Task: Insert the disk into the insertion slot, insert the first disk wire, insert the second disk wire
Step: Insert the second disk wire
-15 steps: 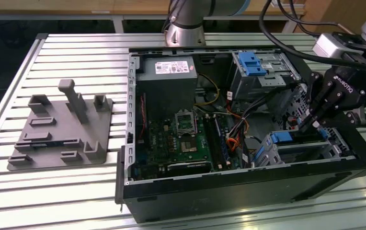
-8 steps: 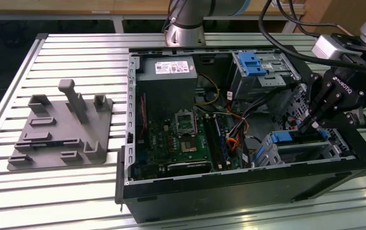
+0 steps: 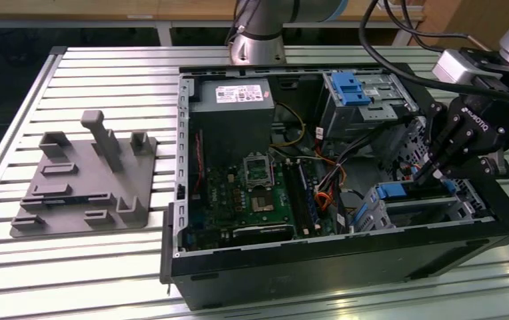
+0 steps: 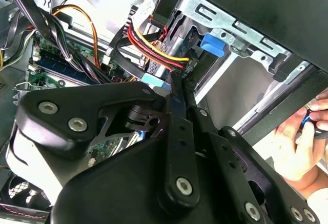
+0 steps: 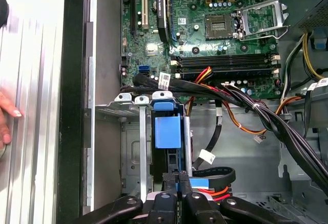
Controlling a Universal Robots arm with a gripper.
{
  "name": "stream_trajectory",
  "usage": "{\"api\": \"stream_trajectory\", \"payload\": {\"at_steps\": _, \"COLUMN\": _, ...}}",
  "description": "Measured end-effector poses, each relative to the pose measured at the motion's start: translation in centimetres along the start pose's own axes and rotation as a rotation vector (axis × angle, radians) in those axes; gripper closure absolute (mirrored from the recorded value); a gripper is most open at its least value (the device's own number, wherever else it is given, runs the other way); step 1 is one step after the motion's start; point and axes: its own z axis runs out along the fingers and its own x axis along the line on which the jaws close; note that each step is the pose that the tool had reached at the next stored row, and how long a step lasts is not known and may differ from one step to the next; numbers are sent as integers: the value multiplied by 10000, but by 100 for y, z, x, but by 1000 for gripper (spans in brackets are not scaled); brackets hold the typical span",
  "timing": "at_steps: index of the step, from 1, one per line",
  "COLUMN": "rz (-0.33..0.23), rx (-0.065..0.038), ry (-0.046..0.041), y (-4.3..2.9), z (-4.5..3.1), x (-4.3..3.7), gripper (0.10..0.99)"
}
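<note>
Fingers (image 5: pixel 167 185) nearest the first wrist camera, drawn almost fully together. A thin blue strip sits between the tips, and a black cable (image 5: pixel 207 182) runs off from that spot, so I judge they are pinching its connector, though the contact itself is not clear. In the second wrist view the tips meet just beside a pale blue plug (image 4: pixel 155 80) and a red-and-yellow wire bundle (image 4: pixel 154 49). Directly ahead of the tips is the disk (image 5: pixel 167 130). It stands on edge and is already seated in the slot (image 5: pixel 130 147), with the blue carrier end away from the fingers and the long axis running on in line with them, deeper into the cage. The disk and fingers are close together, but I cannot tell whether they touch. Beyond the slot a black cable bundle (image 5: pixel 215 86) crosses in front of the motherboard (image 5: pixel 225 24). White labels hang on several cables, but their print is not readable. In the exterior view the gripper (image 3: pixel 432 175) reaches into the case (image 3: pixel 344 267) at the exterior view's right, over the disk. Outside the case wall a person's hand (image 5: pixel 6 119) rests on the slatted table (image 5: pixel 36 106).
</note>
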Motion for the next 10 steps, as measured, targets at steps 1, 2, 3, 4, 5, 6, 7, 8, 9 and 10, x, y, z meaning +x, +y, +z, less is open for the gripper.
{"api": "stream_trajectory", "payload": {"at_steps": 1, "rz": 0, "rx": 0, "ry": 1, "y": 0, "z": 0, "x": 0, "gripper": 945}}
{"api": "stream_trajectory", "payload": {"at_steps": 2, "rz": 0, "rx": 0, "ry": 1, "y": 0, "z": 0, "x": 0, "gripper": 945}}
{"api": "stream_trajectory", "payload": {"at_steps": 3, "rz": 1, "rx": 0, "ry": 2, "y": 0, "z": -1, "x": 0, "gripper": 945}}
{"api": "stream_trajectory", "payload": {"at_steps": 4, "rz": 0, "rx": 0, "ry": 2, "y": 0, "z": -1, "x": 0, "gripper": 945}}
{"api": "stream_trajectory", "payload": {"at_steps": 5, "rz": 0, "rx": 1, "ry": 1, "y": 0, "z": 0, "x": 1, "gripper": 945}}
{"api": "stream_trajectory", "payload": {"at_steps": 6, "rz": 0, "rx": 2, "ry": 0, "y": 0, "z": 1, "x": 2, "gripper": 945}}
{"api": "stream_trajectory", "payload": {"at_steps": 7, "rz": 0, "rx": 4, "ry": 0, "y": 0, "z": 0, "x": 2, "gripper": 945}}
{"api": "stream_trajectory", "payload": {"at_steps": 8, "rz": 1, "rx": 6, "ry": 0, "y": 0, "z": 0, "x": 2, "gripper": 945}}
{"api": "stream_trajectory", "payload": {"at_steps": 9, "rz": 1, "rx": 8, "ry": 1, "y": 0, "z": 0, "x": 3, "gripper": 945}}
{"api": "stream_trajectory", "payload": {"at_steps": 10, "rz": 1, "rx": 10, "ry": 1, "y": 0, "z": 1, "x": 4, "gripper": 945}}
